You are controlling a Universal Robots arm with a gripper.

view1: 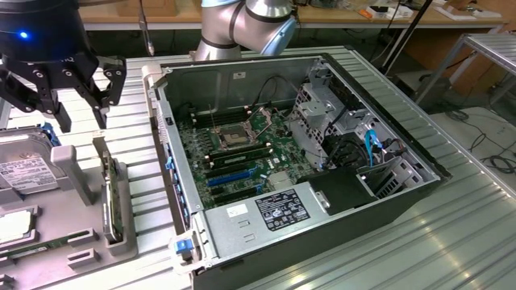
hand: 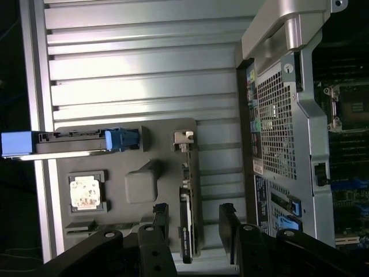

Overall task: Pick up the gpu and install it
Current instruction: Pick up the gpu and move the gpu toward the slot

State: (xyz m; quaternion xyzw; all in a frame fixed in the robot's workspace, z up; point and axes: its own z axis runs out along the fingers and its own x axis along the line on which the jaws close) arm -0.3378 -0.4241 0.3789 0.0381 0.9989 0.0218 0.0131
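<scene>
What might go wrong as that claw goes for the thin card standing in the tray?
The gpu stands on its thin edge, so an off-centre grip by the open gripper might tilt or jam it in the tray. The case wall sits close beside the tray; a carried card might clip it.

Soft, even room light falls on the ribbed metal table (hand: 144, 69), leaving pale glare along its ridges; the computer case (view1: 241, 81) is dimmer and shadowed inside.

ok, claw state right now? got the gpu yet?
Claw: open, holding nothing, hovers over the gpu.
</scene>
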